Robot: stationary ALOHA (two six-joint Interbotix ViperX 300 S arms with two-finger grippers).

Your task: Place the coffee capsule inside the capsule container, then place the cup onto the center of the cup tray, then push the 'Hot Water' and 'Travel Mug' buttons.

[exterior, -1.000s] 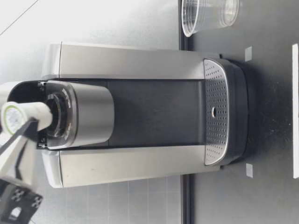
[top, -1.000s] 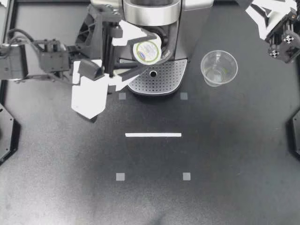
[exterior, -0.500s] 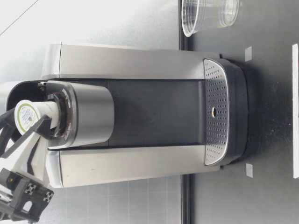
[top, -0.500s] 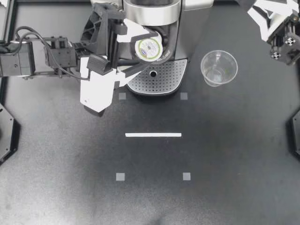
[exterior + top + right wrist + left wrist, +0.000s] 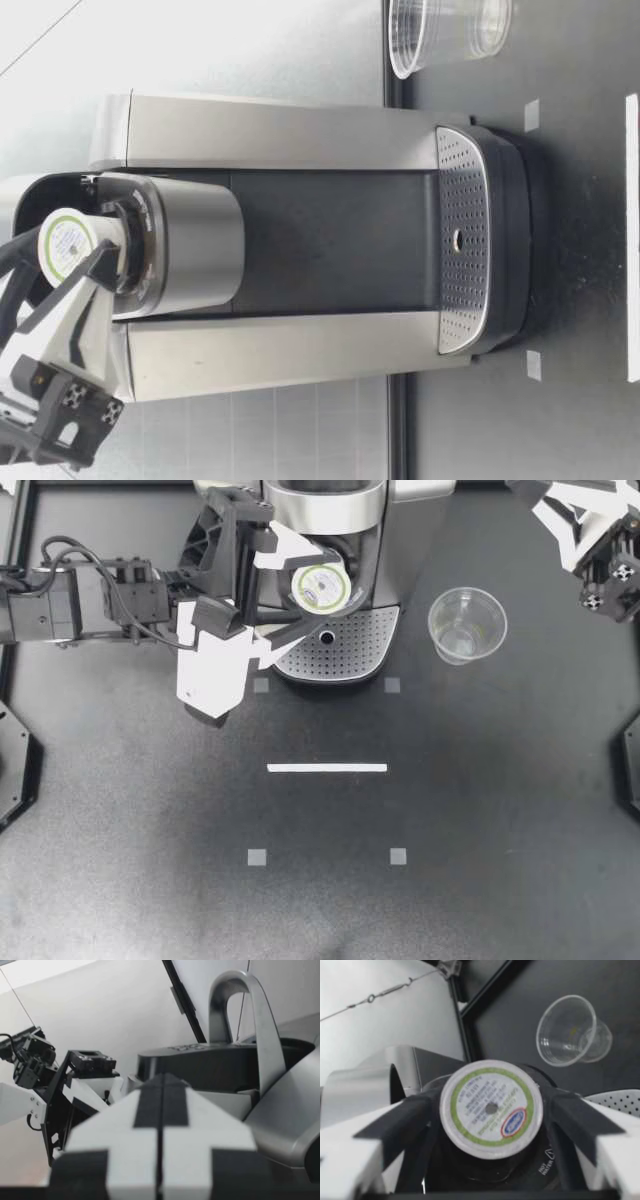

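Capsule (image 5: 318,584) has sunk further into the coffee machine's (image 5: 320,505) holder (image 5: 353,565), left jaws open around it. Step one underway; next, I'd seat it fully. Right jaws together, idle. Cup (image 5: 467,626) stands beside the machine.

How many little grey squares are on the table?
4. Two grey squares sit by the cup tray's front corners; two more lie beyond the white strip. None seems hidden.
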